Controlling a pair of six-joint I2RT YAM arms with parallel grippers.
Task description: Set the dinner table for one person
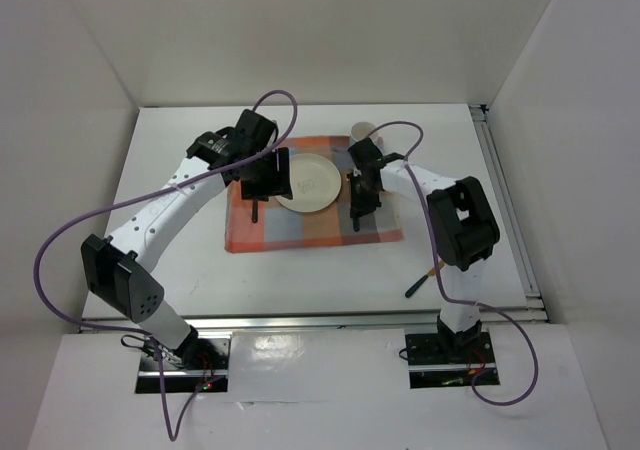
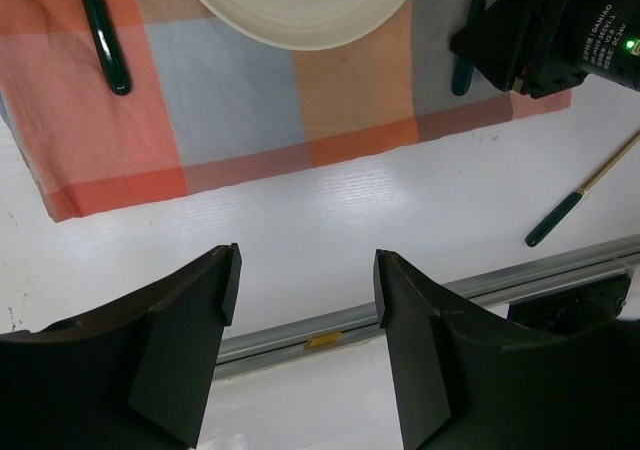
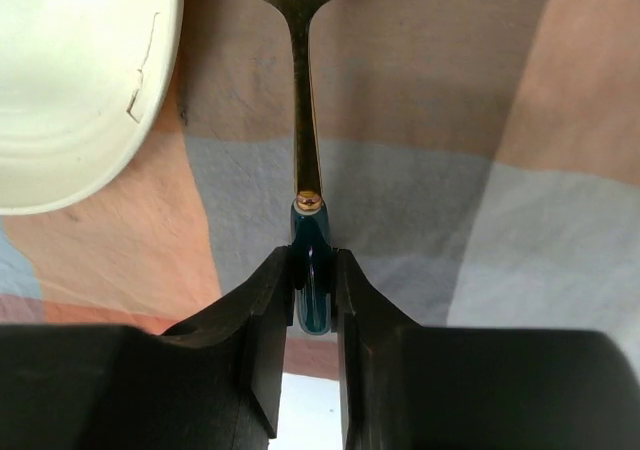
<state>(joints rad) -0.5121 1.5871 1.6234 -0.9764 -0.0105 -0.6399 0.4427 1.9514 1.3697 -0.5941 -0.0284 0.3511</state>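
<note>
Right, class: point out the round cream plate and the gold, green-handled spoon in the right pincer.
Round cream plate (image 1: 308, 182): top external view, its centre.
Gold, green-handled spoon (image 3: 303, 120): right wrist view, its gold stem.

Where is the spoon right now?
In the right wrist view, the spoon is clamped by its green handle in the right pincer, over the checked cloth just right of the plate.

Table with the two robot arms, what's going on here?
The right fingers are shut on a spoon, at its green handle, just right of the plate on the checked cloth. The left fingers are open above the table, empty. One green-handled utensil lies left of the plate, another utensil on the bare table.
</note>
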